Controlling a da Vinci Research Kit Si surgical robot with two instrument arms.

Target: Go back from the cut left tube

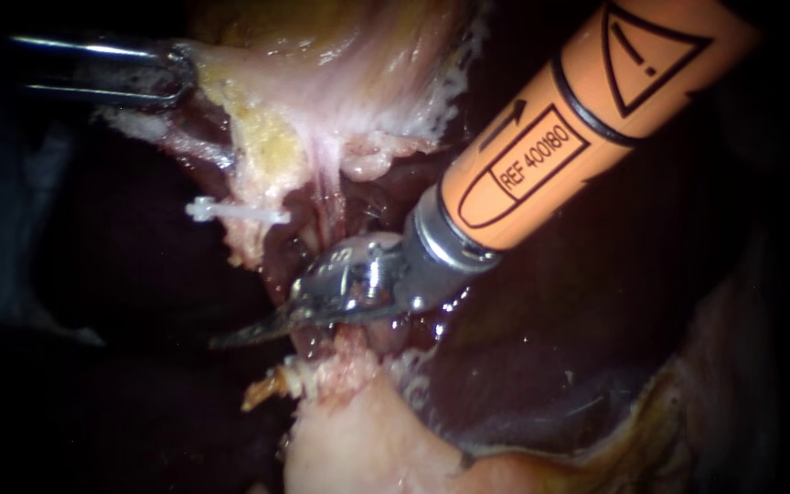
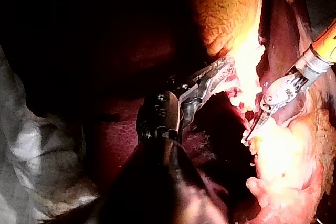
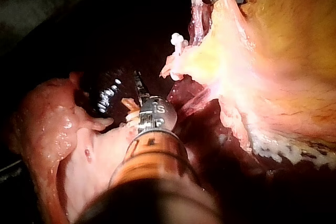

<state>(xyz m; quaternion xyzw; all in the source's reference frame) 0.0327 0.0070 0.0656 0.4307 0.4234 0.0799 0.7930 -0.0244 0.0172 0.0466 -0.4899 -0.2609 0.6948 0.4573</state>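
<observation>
Over dark liver (image 1: pixel 578 348), with left instrument (image 1: pixel 176 78) clamped on pale tissue (image 1: pixel 322 82) at 10 o'clock, draw right instrument (image 1: pixel 258 331), blades closed and empty, back toward 2 o'clock, clear of cut left tube (image 1: pixel 267 229) and clip (image 1: pixel 230 212) at 9 o'clock.

Right instrument (image 1: pixel 249 331): tip was glossy metal, shaft smooth orange.
Left instrument (image 1: pixel 176 78): looked polished metal.
Clip (image 1: pixel 230 212): was matt white plastic.
Tissue (image 1: pixel 322 119): glistened wet, stringy.
Liver (image 1: pixel 550 348): looked smooth, glossy.
</observation>
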